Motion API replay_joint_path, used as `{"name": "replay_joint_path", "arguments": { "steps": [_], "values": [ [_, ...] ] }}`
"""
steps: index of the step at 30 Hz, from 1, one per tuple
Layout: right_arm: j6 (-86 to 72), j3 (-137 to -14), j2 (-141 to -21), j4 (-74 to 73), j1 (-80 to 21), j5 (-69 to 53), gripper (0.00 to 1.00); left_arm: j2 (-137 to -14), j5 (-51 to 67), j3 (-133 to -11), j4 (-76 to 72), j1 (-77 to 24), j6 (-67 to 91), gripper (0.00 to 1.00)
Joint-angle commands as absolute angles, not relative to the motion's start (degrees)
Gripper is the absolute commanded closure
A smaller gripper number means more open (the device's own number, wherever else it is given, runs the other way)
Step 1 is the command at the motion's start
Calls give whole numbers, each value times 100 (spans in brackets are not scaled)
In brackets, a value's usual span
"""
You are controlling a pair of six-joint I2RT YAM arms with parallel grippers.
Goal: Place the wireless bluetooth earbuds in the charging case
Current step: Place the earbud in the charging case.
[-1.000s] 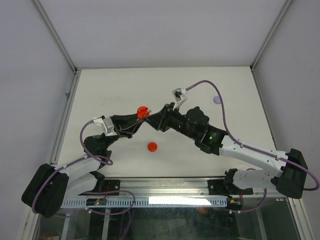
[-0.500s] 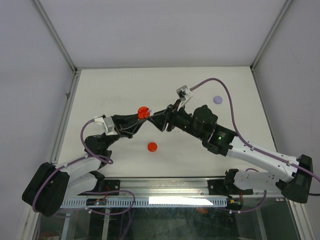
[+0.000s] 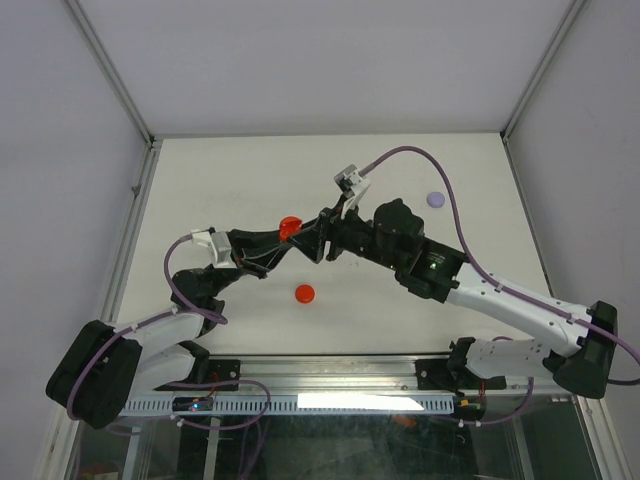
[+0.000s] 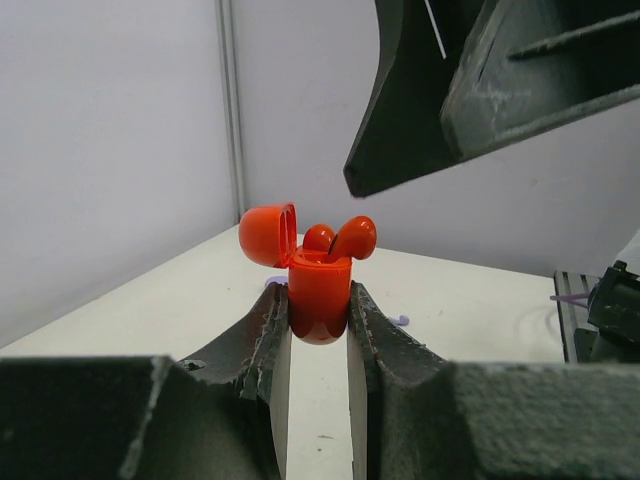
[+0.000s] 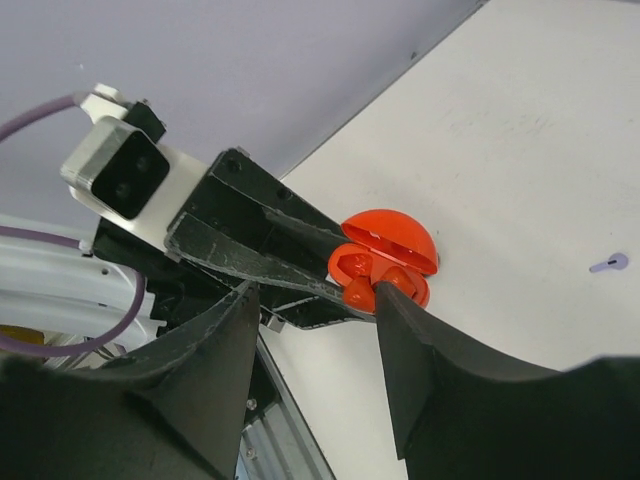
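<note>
Our right hand point(image 5: 318, 295) is spreading its jaws, which were nearly pinched together a second ago, and it is now hanging open just over the charging case point(image 4: 320, 292), holding nothing. Our left hand point(image 3: 285, 234) is clamping that case above the bench point(image 3: 230, 180), lid flipped back. Both red earbuds point(image 4: 340, 240) are sitting in it, standing proud. We are judging the bud released, with pressing down and lid closing left.

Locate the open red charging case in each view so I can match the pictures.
Top external: red charging case near picture centre, slightly left.
Left wrist: case dead centre, lid open to the left, earbuds sticking up.
Right wrist: case just right of centre.
Shared landmark: left gripper clamping it.
</note>
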State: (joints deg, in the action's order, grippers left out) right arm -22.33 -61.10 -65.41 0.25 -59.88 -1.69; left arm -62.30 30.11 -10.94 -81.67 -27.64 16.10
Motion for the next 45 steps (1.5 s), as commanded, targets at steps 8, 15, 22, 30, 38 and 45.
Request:
{"name": "replay_joint_path", "arguments": {
  "steps": [8,15,22,30,38,45],
  "values": [
    [-2126,-6381,-6635,-25,-5985,-459,48,-6261,3177,-1257,-8879,-2703,1857,87],
    [-2153,-6394,-6688,-44,-5985,-630,49,-6283,3192,-1257,-8886,-2707,1876,87],
    [-2241,-6470,-6832,92,-5985,-815,49,-6328,3251,-1274,-8911,-2707,1907,87],
    [-2368,-6569,-6976,265,-5985,-924,49,-6401,3341,-1301,-8920,-2703,1957,87],
    [-1793,-6692,-6725,-175,-5966,-681,47,-6401,3342,-1301,-8823,-2706,1943,87],
    [-1197,-6948,-6485,-920,-5556,-971,41,-6467,3862,-1440,-8713,-2707,2013,87]
  ]
}}
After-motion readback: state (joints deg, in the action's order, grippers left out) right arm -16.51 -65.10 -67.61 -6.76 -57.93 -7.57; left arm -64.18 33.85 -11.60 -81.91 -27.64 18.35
